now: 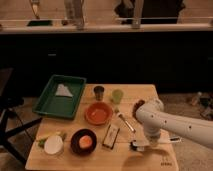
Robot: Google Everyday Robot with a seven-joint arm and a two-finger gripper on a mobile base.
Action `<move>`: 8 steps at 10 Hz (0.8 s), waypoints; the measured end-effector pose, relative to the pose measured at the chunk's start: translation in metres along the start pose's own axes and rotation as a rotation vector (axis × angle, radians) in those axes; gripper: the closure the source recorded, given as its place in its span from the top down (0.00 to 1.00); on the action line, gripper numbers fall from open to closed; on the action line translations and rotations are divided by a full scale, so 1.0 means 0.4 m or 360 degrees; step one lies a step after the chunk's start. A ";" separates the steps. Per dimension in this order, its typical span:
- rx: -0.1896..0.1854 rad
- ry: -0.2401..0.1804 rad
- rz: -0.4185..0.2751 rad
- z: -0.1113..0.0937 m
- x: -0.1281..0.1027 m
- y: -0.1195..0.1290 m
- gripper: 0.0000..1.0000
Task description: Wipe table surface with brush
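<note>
The table surface [150,160] is a light-brown wooden top with a small dark mark [165,162] near its front right corner. My white arm [170,125] reaches in from the right. The gripper [140,145] is low over the table's front right part, pointing down. It holds the brush, whose dark head [134,146] rests on the wood. The slim white handle [172,140] sticks out to the right. The wrist hides most of the fingers.
Green tray [47,102] at the back left. Dark cup [99,92], green cup [117,95], orange bowl [99,113], pale fork-like utensil [125,121], dark block [110,136], dark bowl [83,141], white disc [53,145]. A reddish object [137,106] lies behind the arm.
</note>
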State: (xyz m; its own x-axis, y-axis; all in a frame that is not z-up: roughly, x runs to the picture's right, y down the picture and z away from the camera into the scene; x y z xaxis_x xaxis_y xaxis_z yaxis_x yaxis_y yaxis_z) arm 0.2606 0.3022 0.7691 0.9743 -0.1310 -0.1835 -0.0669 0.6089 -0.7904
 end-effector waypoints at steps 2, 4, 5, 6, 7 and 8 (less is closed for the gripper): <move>-0.0020 0.0024 0.0073 0.012 0.050 -0.019 0.00; -0.0020 0.0048 0.0121 0.004 0.083 -0.055 0.00; -0.0012 0.0064 0.0125 -0.007 0.083 -0.083 0.00; -0.0008 0.0070 0.0114 -0.013 0.073 -0.098 0.00; -0.0005 0.0078 0.0084 -0.018 0.050 -0.107 0.00; -0.0010 0.0077 0.0035 -0.019 0.014 -0.108 0.00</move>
State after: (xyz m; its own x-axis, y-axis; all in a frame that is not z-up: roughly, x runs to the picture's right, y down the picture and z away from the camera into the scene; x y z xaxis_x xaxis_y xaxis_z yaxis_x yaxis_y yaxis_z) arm 0.2672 0.2690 0.7978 0.9610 -0.1552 -0.2289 -0.0900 0.6070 -0.7896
